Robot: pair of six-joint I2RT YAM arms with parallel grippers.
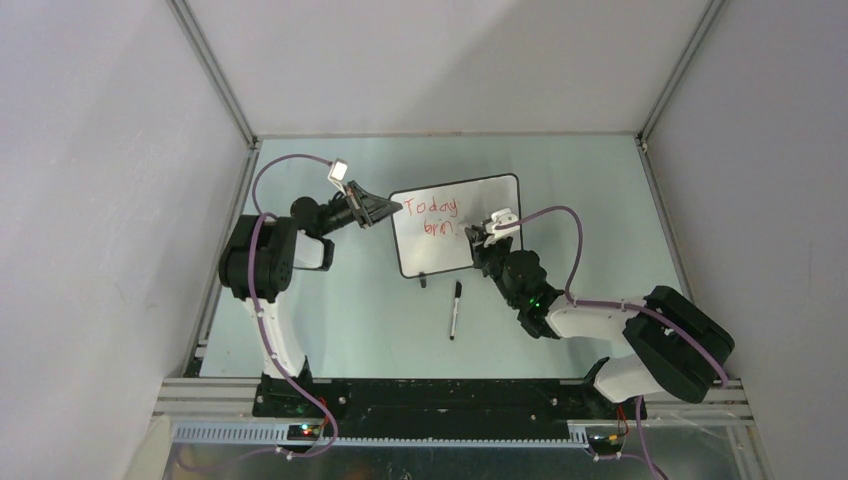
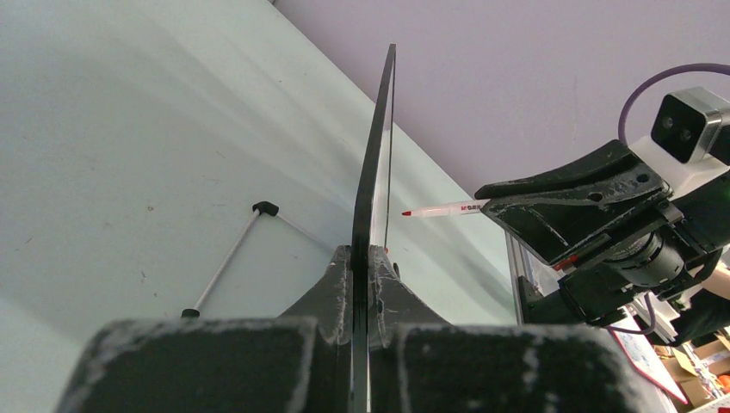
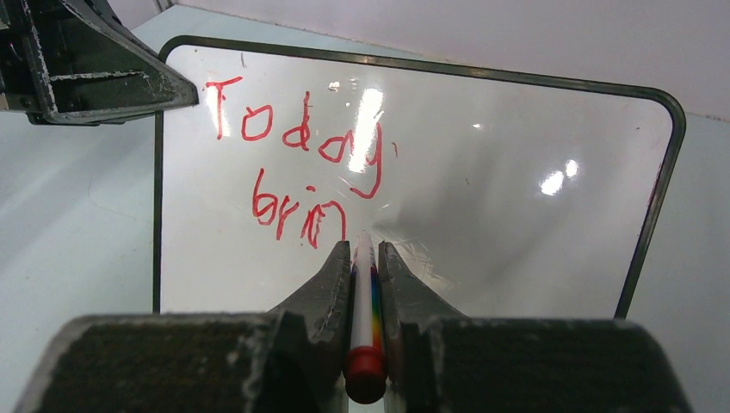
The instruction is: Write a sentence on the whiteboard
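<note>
- Top view: the left gripper (image 1: 388, 208) is clenched on the left edge of the board (image 1: 495, 205), which stands mid-table. The right gripper (image 1: 487, 232) is at its face. A black pen (image 1: 455, 310) lies on the table (image 1: 350, 320) just in front.
- Left wrist view: the board is seen edge-on between the shut jaws. The right gripper grasps a marker (image 2: 443, 209).
- Right wrist view: the marker tip meets the board under the red words (image 3: 297, 172) "Today brin".

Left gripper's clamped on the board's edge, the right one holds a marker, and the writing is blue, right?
No: the writing is red, not blue, as the right wrist view shows. The left gripper is clamped on the edge of the board and the right gripper holds a marker.
</note>
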